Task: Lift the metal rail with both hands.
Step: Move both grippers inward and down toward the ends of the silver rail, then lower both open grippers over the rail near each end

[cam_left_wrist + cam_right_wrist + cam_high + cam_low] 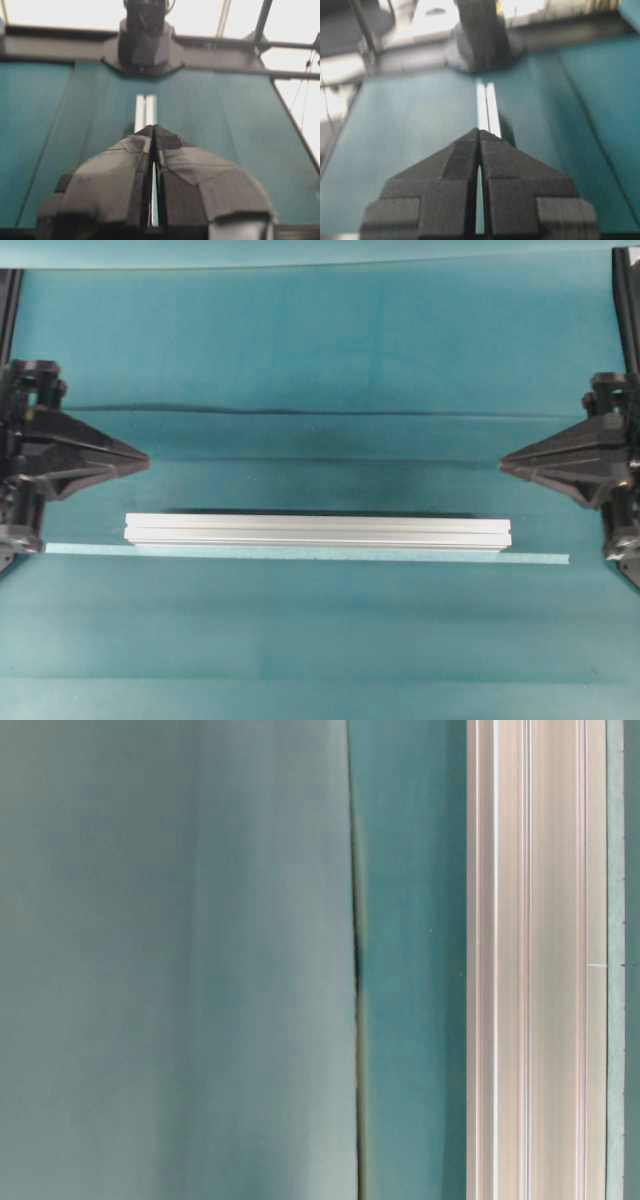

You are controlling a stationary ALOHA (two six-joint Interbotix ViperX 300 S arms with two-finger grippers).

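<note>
Waiting to approach | left gripper, right gripper closed, empty | aluminium rail probably flat mid-table | next: opening jaws, reaching rail ends

From my station, the metal rail reads as brushed silver aluminium, satin with bright glints along its lengthwise grooves; table-level view shows those grooves as fine pale lines on a smooth, slightly pinkish sheen. Under it, the table cover looks like matt teal cloth, soft, with a dark fold running 9 to 3 o'clock above the rail. At the rail's 6 o'clock edge, a thin tape strip, pale, flat, papery, dull. Left gripper and right gripper: black matt plastic, ribbed. In the left wrist view the fingers carry grey tape patches, slightly wrinkled, low sheen.
</note>
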